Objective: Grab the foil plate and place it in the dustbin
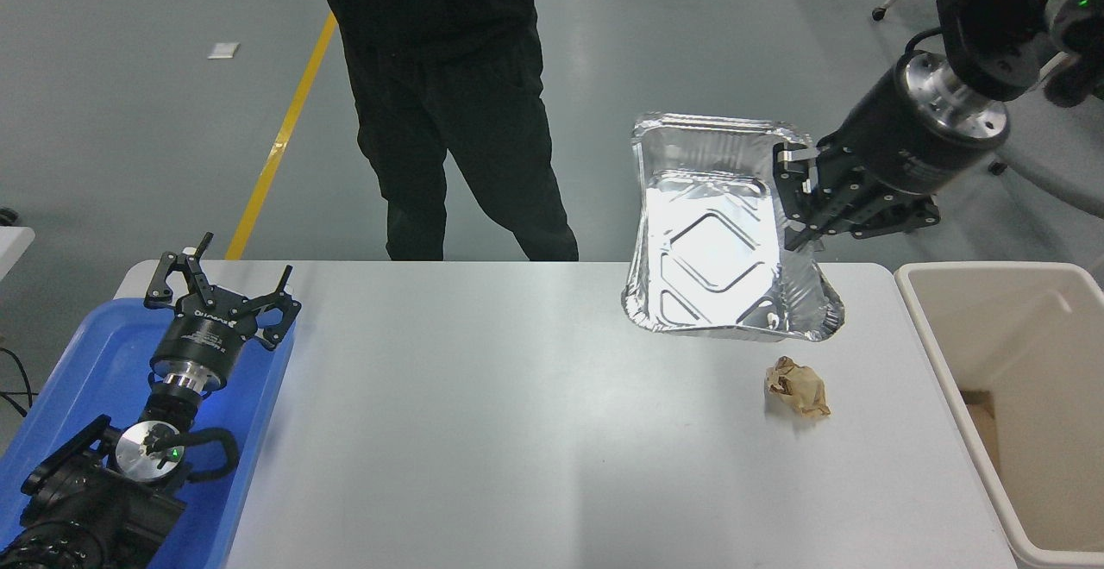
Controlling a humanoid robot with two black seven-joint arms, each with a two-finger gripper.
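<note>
1. Blue tray: lies at the table's left end.
2. Left claw: parked over the blue tray at the lower left, its fingers spread apart and holding nothing.
3. Person: stands at the far side of the table, dressed in black.
4. Foil plate: raised off the table and tilted, its inside facing the camera, over the table, right of its centre.
5. Right claw: comes in from the upper right and is clamped on the right rim of the foil plate.
6. Brown paper ball: lies on the table farther from the camera than the foil plate, apart from it.
7. Dustbin: stands just beside the table's right end, well apart from the foil plate.
</note>
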